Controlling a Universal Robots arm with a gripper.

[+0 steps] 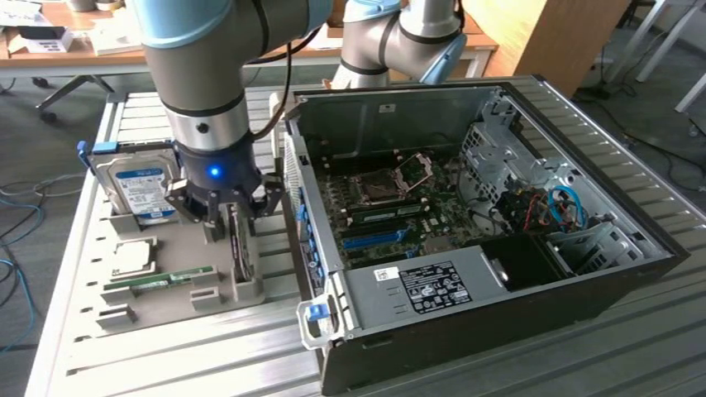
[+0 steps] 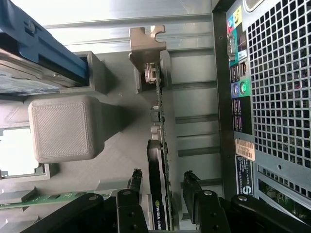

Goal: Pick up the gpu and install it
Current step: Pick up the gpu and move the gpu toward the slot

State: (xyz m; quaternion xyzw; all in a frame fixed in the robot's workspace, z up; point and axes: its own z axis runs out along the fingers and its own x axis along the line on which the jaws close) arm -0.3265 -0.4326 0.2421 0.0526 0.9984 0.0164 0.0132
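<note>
ok so my jaws part open, holding nothing. gpu (image 2: 156, 170) stands on edge in grey holder (image 1: 248, 291) on counter, sitting right between jaws, small gap each side. long axis runs along jaw gap, bracket end away from jaws.

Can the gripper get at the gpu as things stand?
Likely yes. The gripper is open and straddles the gpu, which stands on edge in the gray holder. Nothing lies between the jaws and the card.
</note>
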